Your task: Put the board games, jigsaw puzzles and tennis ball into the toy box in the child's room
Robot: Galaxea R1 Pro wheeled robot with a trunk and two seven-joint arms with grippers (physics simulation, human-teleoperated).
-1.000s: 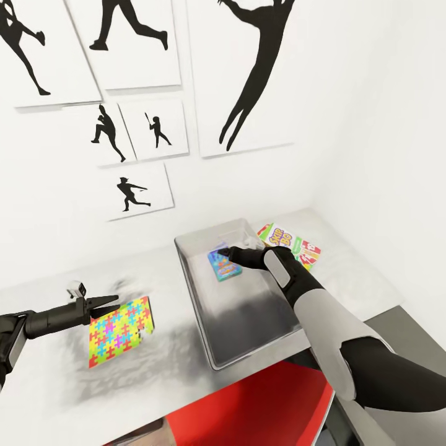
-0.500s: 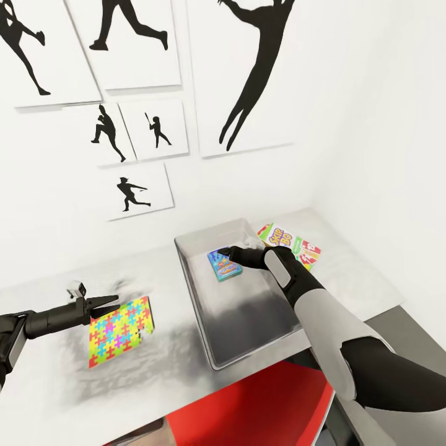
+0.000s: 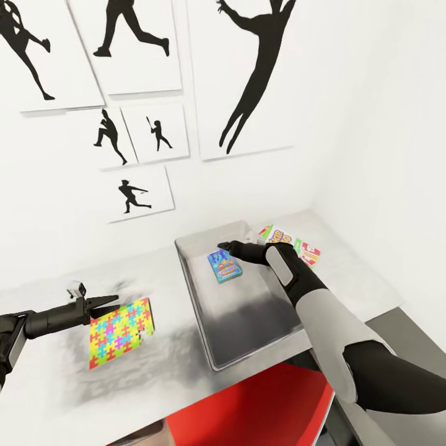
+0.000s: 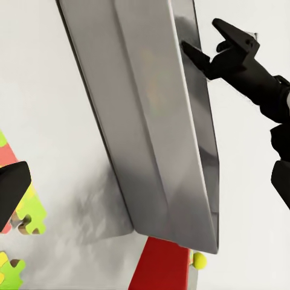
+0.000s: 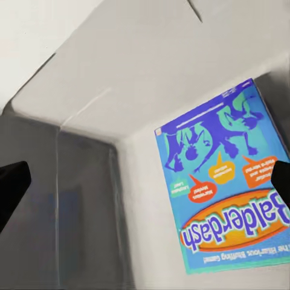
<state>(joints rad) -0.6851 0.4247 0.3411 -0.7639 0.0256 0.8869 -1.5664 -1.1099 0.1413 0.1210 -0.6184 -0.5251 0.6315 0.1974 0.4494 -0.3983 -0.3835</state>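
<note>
board game lies in toy box, below right fingers

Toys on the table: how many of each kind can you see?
Board games: 2, the blue Balderdash box lying in the grey metal toy box and the white Skip-Bo box.
Colourful jigsaw puzzles: 1.
Yellow balls: 1.
Total: 4.

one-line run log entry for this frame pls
right gripper: open, above Balderdash game lying in toy box | left gripper: open, by jigsaw puzzle on table | Skip-Bo game beside box
</note>
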